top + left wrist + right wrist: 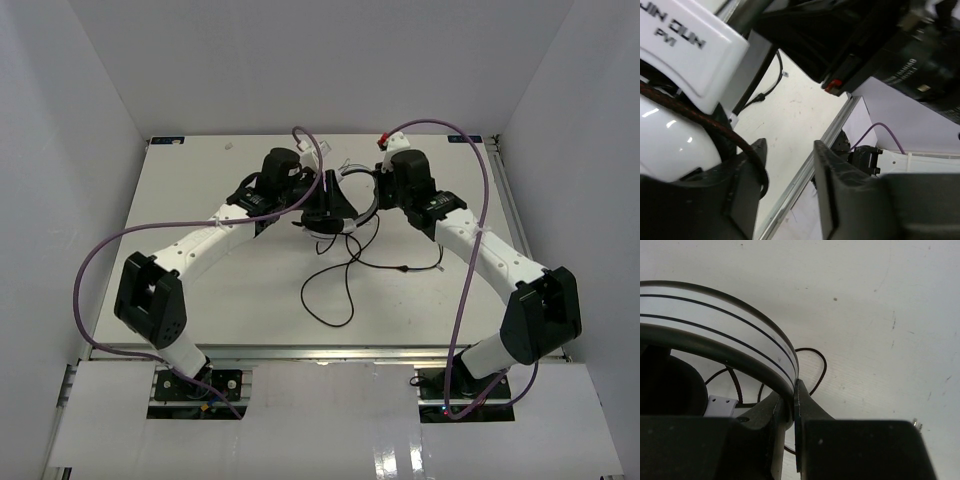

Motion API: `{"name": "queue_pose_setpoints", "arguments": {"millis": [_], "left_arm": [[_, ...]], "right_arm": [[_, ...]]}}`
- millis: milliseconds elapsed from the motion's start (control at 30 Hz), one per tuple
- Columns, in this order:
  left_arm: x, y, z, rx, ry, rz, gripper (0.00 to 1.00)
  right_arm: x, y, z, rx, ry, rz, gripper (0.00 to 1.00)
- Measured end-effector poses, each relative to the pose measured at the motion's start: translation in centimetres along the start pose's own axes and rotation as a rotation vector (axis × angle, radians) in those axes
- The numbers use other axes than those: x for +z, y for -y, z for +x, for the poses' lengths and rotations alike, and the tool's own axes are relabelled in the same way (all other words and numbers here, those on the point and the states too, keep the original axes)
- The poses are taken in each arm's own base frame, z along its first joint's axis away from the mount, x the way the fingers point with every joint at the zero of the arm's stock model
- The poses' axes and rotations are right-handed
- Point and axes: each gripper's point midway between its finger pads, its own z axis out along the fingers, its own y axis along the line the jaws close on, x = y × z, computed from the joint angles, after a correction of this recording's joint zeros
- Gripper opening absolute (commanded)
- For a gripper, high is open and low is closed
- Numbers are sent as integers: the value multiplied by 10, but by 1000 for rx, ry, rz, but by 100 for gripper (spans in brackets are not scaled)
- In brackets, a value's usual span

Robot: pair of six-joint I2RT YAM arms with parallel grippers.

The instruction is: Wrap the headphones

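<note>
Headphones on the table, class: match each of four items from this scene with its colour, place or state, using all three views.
Column one:
1. headband
2. thin black cable
3. left gripper
4. right gripper

Column two:
A. fingers apart
B. lying in loose loops on the table
C. shut on the headband
D. white with thin black stripes

Pairs: 1-D, 2-B, 3-A, 4-C
</note>
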Motion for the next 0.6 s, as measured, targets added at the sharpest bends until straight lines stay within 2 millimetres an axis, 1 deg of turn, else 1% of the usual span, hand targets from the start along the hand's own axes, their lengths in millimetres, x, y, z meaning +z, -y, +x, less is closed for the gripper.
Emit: {"name": "queue_pose_setpoints", "arguments": {"millis": [67,133,200,267,300,367,467,533,600], "left_arm": [[-5,8,-6,15,25,17,65],[-9,13,-8,30,41,32,72],[-12,16,-5,42,40,42,78],[-12,17,2,56,25,46,90],[-11,17,5,67,18,47,92],[-7,22,12,97,3,54,93],[1,35,26,165,-16,69,93],[7,43,36,216,-24,72,93],[13,52,45,271,-8,80,93]], "right_arm": [[0,2,-2,42,0,-9,8],[-1,6,-8,81,8,-14,8],[-2,12,-14,120,16,-16,8],[-4,21,-22,167,26,-20,8],[-6,25,-28,189,33,-22,8],[-9,35,-39,229,51,-18,8],[-14,48,-55,279,81,-16,8],[-17,54,-61,302,94,-14,8],[-17,60,-63,325,95,-13,8]]}}
